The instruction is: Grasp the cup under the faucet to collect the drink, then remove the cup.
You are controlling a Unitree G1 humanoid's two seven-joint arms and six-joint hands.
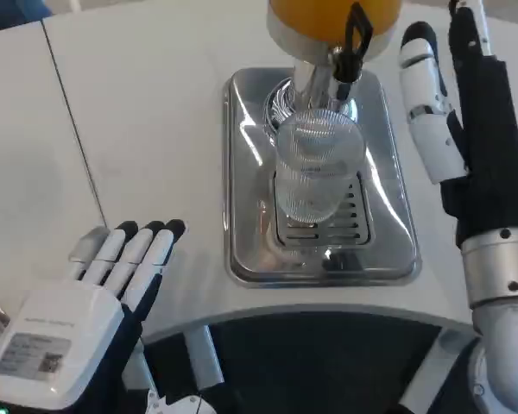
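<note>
The clear ribbed plastic cup (318, 172) stands upright on the slotted grate of the shiny steel drip tray (242, 172), right under the black-handled faucet (352, 47) of the orange drink dispenser (328, 19); whether there's any drink in it, I cannot tell. The right hand (462, 112) is raised just beside the tray, fingers straight, holding nothing. The left hand (86, 319) is held above the white counter (138, 112), back up, fingers stretched out side by side, well apart from the cup.
</note>
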